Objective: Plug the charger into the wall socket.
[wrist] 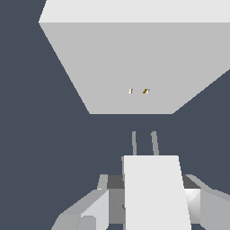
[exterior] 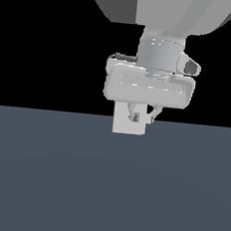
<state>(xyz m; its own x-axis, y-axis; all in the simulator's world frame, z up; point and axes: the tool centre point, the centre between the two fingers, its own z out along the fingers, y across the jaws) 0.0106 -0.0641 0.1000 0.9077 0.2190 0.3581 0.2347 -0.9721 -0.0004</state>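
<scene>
In the wrist view my gripper [wrist: 152, 200] is shut on the charger [wrist: 155, 184], a small white block held between the two fingers. Its two thin grey prongs [wrist: 143, 143] point toward the wall socket [wrist: 134, 58], a large white block with two tiny dark-yellowish holes [wrist: 138, 91] in its face. A gap of floor separates the prongs from the socket, and the prongs line up roughly with the holes. In the exterior view the gripper [exterior: 143, 118] hangs in front of the socket [exterior: 121, 124]; the charger cannot be told apart from the white socket there.
A flat dark blue-grey floor [exterior: 56, 182] lies all around. The arm's large grey links [exterior: 162, 12] fill the top of the exterior view, above the white hand [exterior: 150, 88]. The background is black.
</scene>
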